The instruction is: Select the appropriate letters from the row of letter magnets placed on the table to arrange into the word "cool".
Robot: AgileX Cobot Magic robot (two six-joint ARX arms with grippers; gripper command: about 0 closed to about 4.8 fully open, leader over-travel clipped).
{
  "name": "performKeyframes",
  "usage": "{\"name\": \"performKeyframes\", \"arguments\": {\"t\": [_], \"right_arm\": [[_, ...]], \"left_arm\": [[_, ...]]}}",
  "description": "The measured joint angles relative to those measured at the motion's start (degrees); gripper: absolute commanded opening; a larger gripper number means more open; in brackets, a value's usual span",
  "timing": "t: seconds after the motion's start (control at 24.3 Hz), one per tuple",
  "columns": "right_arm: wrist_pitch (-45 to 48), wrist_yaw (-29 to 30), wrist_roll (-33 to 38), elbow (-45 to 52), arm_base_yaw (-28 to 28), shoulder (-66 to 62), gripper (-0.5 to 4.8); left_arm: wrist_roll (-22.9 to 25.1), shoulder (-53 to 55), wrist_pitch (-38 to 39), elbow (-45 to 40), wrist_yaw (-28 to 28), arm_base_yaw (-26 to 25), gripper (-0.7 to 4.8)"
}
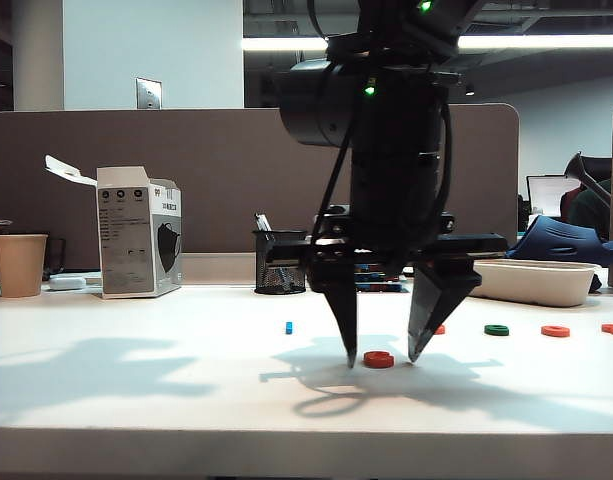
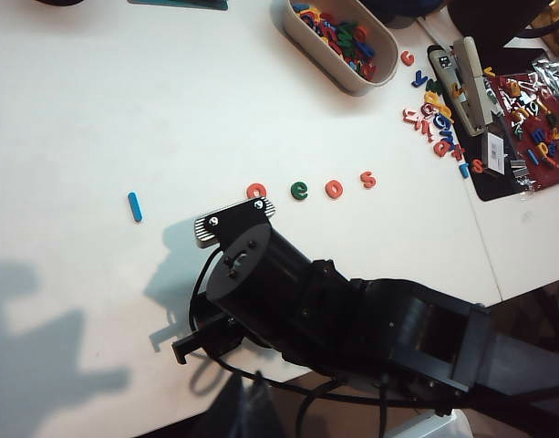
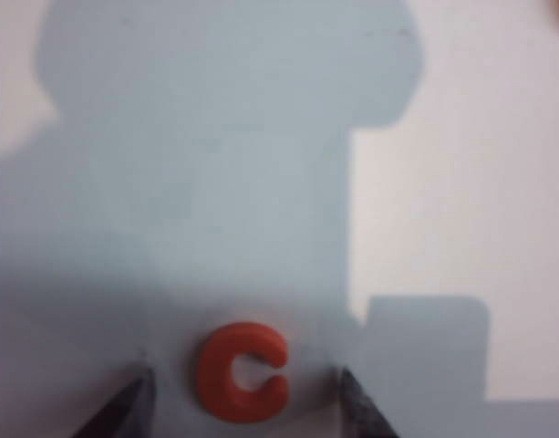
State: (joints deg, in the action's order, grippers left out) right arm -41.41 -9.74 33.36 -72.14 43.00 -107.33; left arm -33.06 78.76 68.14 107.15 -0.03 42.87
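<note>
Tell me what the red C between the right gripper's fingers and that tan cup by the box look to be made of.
Red C, lying on the table between the open right gripper: probably molded plastic or foam, matte, with rounded edges. Tan cup: likely paper, dull with a rolled rim.

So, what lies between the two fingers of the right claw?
The red letter c lies flat on the table, apart from both fingers of the open right claw; the right wrist view shows it.

The table (image 1: 136,390) is a smooth, matt white desktop, and the red-orange letter "c" (image 3: 242,371) lying on it looks like matt moulded plastic. At the exterior view's 9 o'clock a tan paper cup (image 1: 19,264) stands beside a printed cardboard box (image 1: 136,232), while the right gripper (image 1: 382,355) has dark, faintly glossy plastic fingers (image 1: 343,310).
</note>
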Motion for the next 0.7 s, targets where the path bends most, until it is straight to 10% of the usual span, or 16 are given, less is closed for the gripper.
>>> {"name": "performKeyframes", "arguments": {"t": [0.16, 0.49, 0.58, 0.62, 0.7], "right_arm": [[-2.8, 1.0, -1.0, -2.1, 0.0, -0.7, 4.54], [-9.1, 0.7, -5.2, -11.6, -0.4, -1.2, 4.34], [-10.6, -1.1, -7.8, -15.3, -0.4, -1.2, 2.87], [-11.4, -2.9, -9.0, -16.7, -0.4, -1.1, 0.33], [-13.1, -8.4, -13.8, -19.7, -0.8, -1.1, -0.06]], "left_arm": [[0.0, 0.0, 0.0, 0.0, 0.0, 0.0, -0.04], [0.0, 0.0, 0.0, 0.0, 0.0, 0.0, -0.04], [0.0, 0.0, 0.0, 0.0, 0.0, 0.0, -0.04], [0.0, 0.0, 0.0, 0.0, 0.0, 0.0, -0.04], [0.0, 0.0, 0.0, 0.0, 0.0, 0.0, -0.04]]}}
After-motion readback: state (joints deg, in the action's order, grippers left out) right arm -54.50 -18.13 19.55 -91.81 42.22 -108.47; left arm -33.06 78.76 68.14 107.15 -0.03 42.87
